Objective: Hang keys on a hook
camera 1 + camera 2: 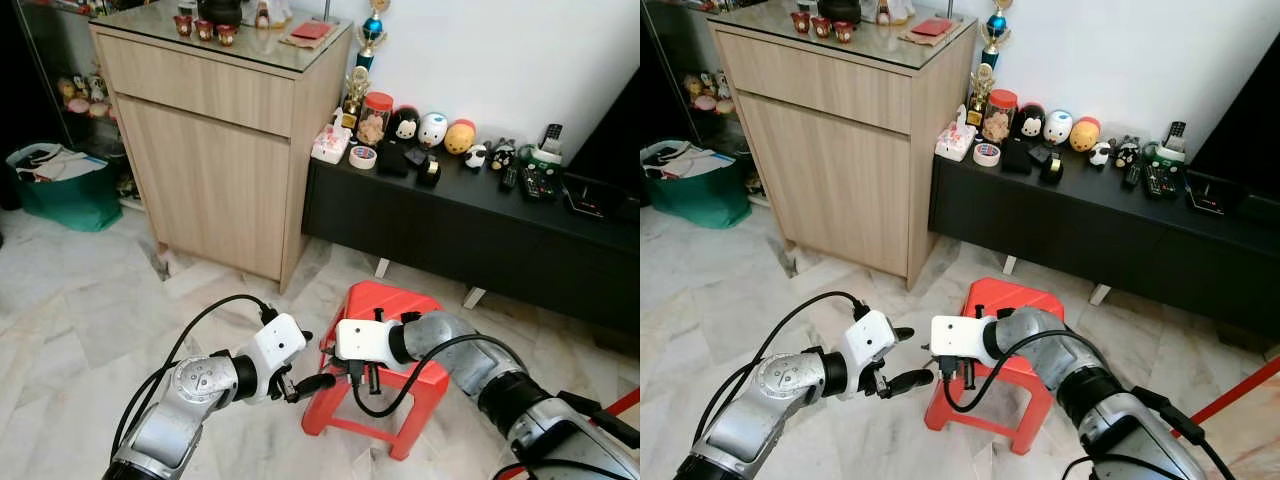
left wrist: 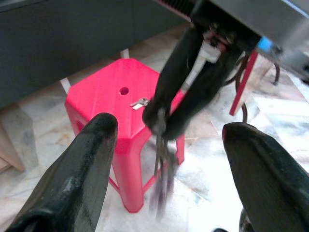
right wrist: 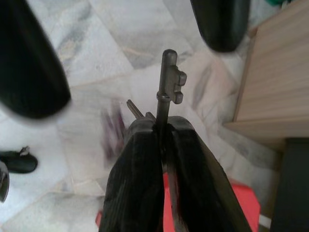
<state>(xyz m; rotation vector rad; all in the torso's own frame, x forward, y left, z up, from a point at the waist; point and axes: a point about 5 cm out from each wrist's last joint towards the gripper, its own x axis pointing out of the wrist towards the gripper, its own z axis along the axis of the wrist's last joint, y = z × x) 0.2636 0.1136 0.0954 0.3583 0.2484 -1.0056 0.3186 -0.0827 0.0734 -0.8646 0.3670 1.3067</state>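
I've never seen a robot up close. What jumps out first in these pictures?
Two silver arms meet low over a marble floor. The right gripper is pinched shut on a bunch of keys, one dark key sticking out past its fingertips, and the left gripper faces it with fingers spread. Beside them stands a bright red stool.

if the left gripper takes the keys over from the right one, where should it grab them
Probably the bunch dangling below the right gripper, coming in level from the robot's left. The keys hang free there, and the open left gripper already faces them.
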